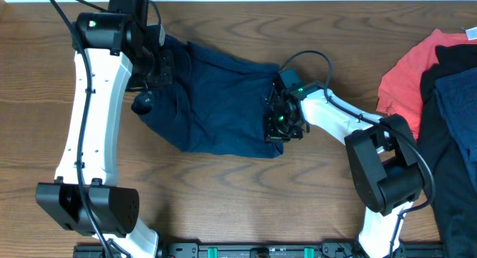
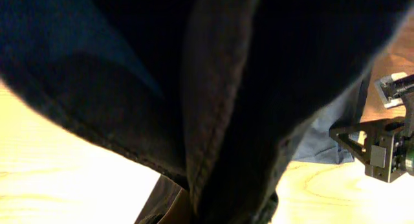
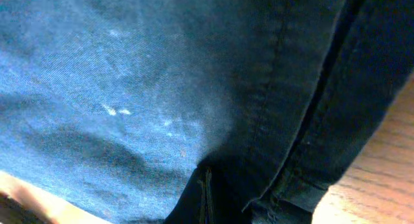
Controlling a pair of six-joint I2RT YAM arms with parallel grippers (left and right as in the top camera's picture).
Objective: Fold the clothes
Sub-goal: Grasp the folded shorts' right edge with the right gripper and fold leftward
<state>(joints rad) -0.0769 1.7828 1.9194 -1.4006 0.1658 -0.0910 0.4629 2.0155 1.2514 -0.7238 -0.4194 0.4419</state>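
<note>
Overhead cam: left gripper is sitting closed on the L edge of the shorts, pinching cloth as far as can be told. Its wrist cam is showing mostly dark stitched fabric hanging right over the lens, so that edge is prob. being held up off the table. At the opp. edge the right gripper is likewise sitting shut on the cloth, w/ its wrist cam filling up with navy weave. Shorts are lying rumpled betw. the two arms, mid-table, a bit toward the L. Step in hand, by judgement: both arms are gripping opp. ends to spread the garment or carry one side over; no fold is done yet. Next move is prob. calling for both to lift & travel together w/ even tension, so neither end is slipping out. Far R, coral-red shirt & black garment are lying heaped, well apart from the shorts. No containers are showing, so nothing is sitting in one.
</note>
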